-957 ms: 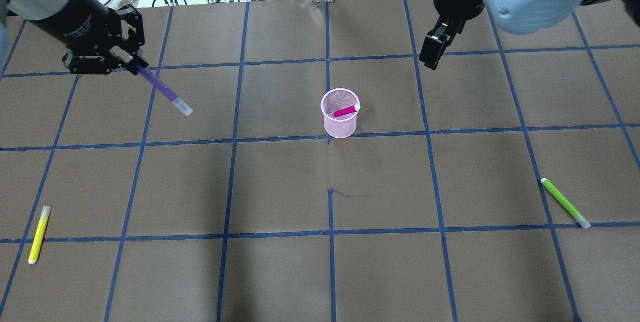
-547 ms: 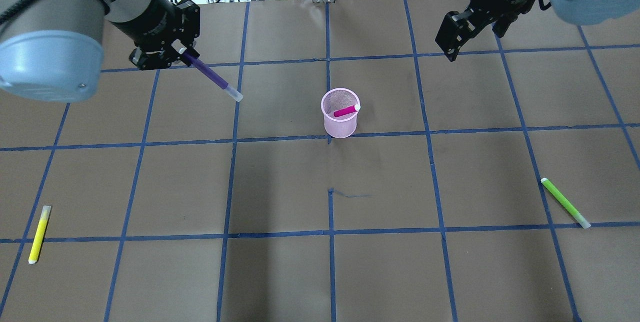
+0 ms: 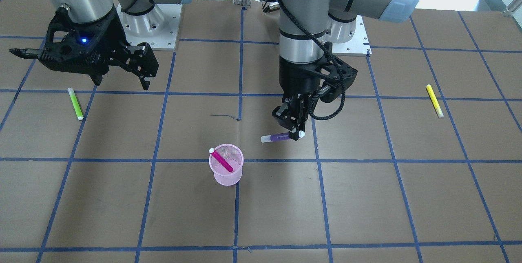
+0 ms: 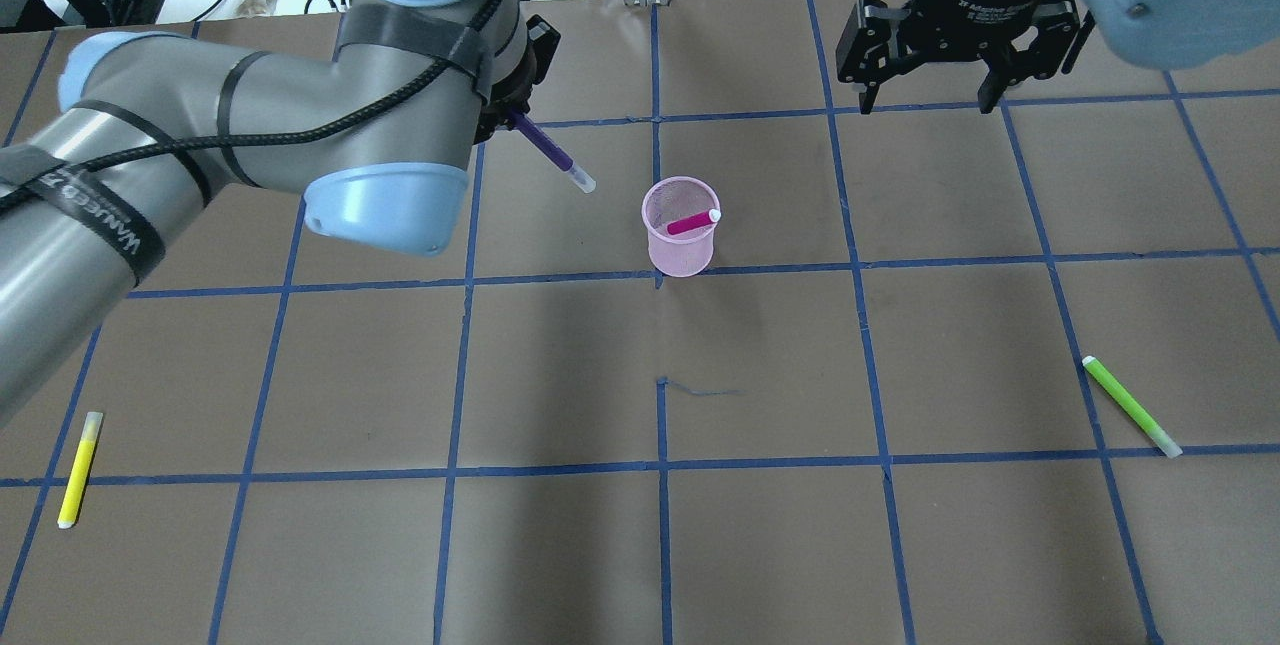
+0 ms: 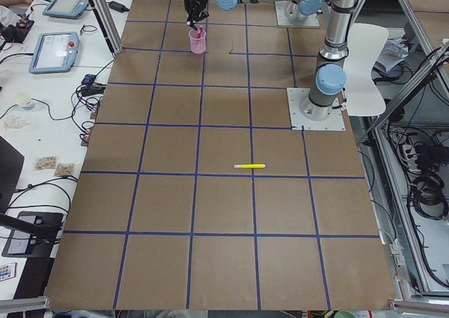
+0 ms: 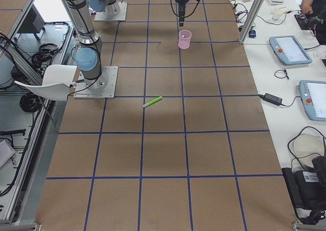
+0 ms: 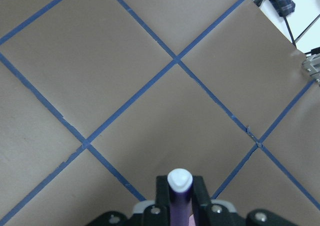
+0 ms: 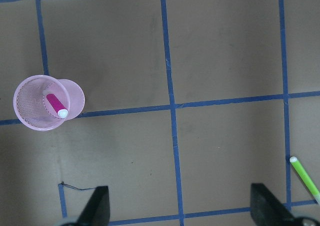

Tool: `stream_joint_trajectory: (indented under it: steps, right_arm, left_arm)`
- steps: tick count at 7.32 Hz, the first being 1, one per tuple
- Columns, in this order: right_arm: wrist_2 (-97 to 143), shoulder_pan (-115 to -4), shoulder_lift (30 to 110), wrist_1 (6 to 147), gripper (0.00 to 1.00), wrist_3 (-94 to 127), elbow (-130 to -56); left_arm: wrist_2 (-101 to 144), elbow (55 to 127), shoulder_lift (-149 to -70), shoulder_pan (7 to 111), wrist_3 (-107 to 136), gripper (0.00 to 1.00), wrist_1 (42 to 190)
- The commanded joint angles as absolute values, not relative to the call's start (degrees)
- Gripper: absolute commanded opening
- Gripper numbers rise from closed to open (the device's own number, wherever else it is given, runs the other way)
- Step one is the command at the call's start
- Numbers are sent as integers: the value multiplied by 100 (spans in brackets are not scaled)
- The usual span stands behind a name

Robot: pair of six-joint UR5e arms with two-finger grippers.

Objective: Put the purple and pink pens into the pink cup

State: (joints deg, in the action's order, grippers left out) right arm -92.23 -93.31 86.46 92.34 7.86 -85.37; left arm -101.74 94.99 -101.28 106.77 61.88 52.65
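The pink mesh cup [image 4: 680,255] stands near the table's middle, with the pink pen [image 4: 690,222] leaning inside it. It also shows in the front view [image 3: 228,178] and the right wrist view [image 8: 75,94]. My left gripper [image 3: 295,130] is shut on the purple pen [image 4: 550,150]. It holds the pen tilted in the air, tip just left of and behind the cup. The pen's white end shows between the fingers in the left wrist view [image 7: 179,196]. My right gripper [image 4: 927,107] is open and empty, high over the back right.
A yellow pen [image 4: 78,468] lies at the front left of the table. A green pen [image 4: 1130,405] lies at the front right. Cables and small items sit beyond the table's far edge.
My left arm has swung right, carrying the purple pen from the far left to just beside the cup. My right gripper has turned and moved slightly right at the back.
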Motion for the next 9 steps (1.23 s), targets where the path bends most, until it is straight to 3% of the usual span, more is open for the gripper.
stream_joint_trajectory:
  steps: [1, 9]
  right_arm:
    - [-9228, -9343, 8684, 9237, 100, 800, -8613]
    - [-9220, -9351, 8692, 9237, 100, 817, -8648]
  left_arm:
    - [-10336, 9457, -10414, 11003, 6563, 4, 5037]
    - [-10695, 9457, -10897, 11443, 7022, 5, 4562]
